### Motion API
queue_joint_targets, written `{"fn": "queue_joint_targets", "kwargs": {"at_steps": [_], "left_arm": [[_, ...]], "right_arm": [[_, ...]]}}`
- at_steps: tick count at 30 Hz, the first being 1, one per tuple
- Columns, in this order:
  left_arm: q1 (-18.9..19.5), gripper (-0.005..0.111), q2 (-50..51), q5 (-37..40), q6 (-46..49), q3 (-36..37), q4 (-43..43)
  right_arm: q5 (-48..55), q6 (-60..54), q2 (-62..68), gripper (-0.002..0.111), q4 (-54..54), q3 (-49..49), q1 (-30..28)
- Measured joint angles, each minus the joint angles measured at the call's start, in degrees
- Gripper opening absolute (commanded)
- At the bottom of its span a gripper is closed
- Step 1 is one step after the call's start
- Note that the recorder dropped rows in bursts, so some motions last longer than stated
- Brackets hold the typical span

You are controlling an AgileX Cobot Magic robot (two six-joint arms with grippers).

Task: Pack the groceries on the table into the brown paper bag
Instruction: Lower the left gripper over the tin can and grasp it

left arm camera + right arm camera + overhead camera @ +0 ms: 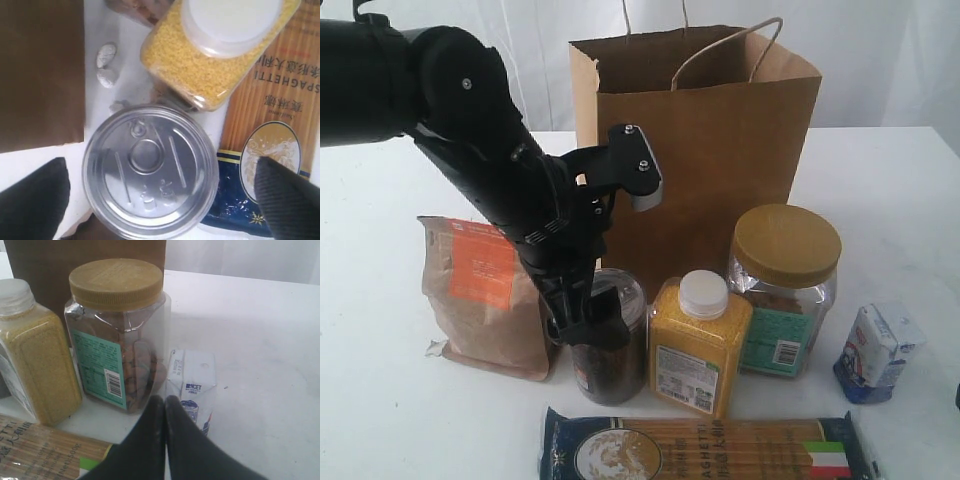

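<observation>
My left claw (586,318) is spread wide, with one finger on each side of the can (150,170). The wrist view shows a gap between each finger and the lid's rim, so I grip nothing. The can stands upright on the table (400,420) with its pull-tab lid facing up at my camera.

The pouch (480,290) stands just beside the can on my left. The bottle (698,345) stands close on the can's other side, and the jar (785,290) comes next after the bottle. The packet (875,350) lies further right, near the jar but apart from it. The spaghetti (710,450) lies flat across the front of the row, its near end just beside the can.

The bag (710,130) stands upright behind the row, its mouth open and its handles up. A few white pebbles (106,65) lie on the table near the can.

My right claw (163,440) has its fingers pressed together on nothing. It is held well above the table, with its tips well short of the packet and the jar.
</observation>
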Motion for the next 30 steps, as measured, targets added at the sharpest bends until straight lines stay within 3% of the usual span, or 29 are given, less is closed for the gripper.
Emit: {"fn": "queue_joint_targets", "kwargs": {"at_steps": [14,17,22,25,26,28,30], "left_arm": [[-0.03,0.099,3.93,0.24,0.0,0.0,-0.02],[-0.03,0.094,4.49,0.24,0.0,0.0,-0.02],[-0.03,0.069,4.71,-2.54,-0.35,0.0,-0.02],[-0.03,0.041,4.71,-3.51,-1.15,0.0,-0.02],[-0.03,0.018,4.71,-3.51,-1.29,0.0,-0.16],[-0.03,0.0,4.71,-2.77,-1.52,0.0,-1.15],[-0.03,0.0,4.71,-0.66,-1.52,-0.22,-1.5]], "right_arm": [[0.0,0.0,0.0,0.0,0.0,0.0,0.0],[0.0,0.0,0.0,0.0,0.0,0.0,0.0],[0.0,0.0,0.0,0.0,0.0,0.0,0.0],[0.0,0.0,0.0,0.0,0.0,0.0,0.0],[0.0,0.0,0.0,0.0,0.0,0.0,0.0],[0.0,0.0,0.0,0.0,0.0,0.0,0.0],[0.0,0.0,0.0,0.0,0.0,0.0,0.0]]}}
